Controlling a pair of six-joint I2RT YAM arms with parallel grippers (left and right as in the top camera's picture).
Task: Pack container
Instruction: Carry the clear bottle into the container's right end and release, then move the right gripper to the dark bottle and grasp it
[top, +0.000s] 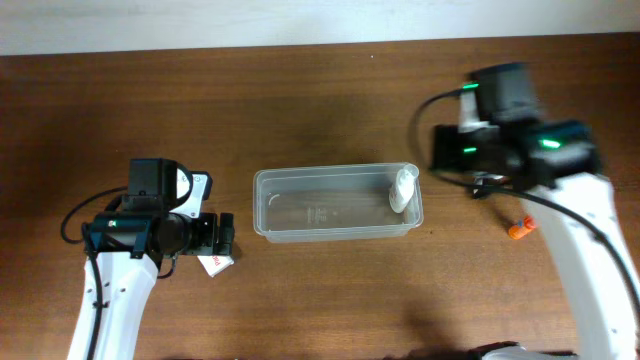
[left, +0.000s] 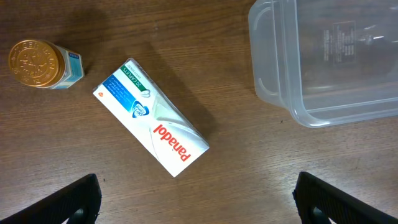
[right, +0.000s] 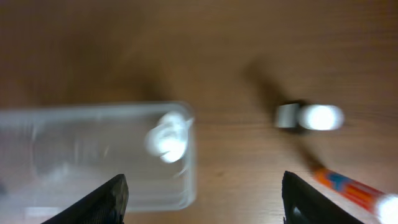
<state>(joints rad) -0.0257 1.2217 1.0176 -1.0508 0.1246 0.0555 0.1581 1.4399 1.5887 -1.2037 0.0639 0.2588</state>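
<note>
The clear plastic container (top: 300, 205) lies in the middle of the table, with a small white bottle (top: 402, 188) standing in its right end. My left gripper (top: 226, 238) is open just left of the container, above a white Panadol box (top: 214, 264). In the left wrist view the box (left: 152, 124) lies flat and diagonal ahead of the open fingers (left: 198, 199), and the container's corner (left: 280, 93) is at the upper right. My right gripper (top: 447, 150) is to the right of the container. Its blurred wrist view shows open, empty fingers (right: 202, 199) near the container's right end (right: 74, 155) and the white bottle (right: 168, 138).
A gold-lidded small jar (left: 37, 63) stands left of the Panadol box. A small black bottle (right: 311, 116) with a white cap stands on the table right of the container. An orange tube (top: 520, 228) lies at the right, also in the right wrist view (right: 354, 190).
</note>
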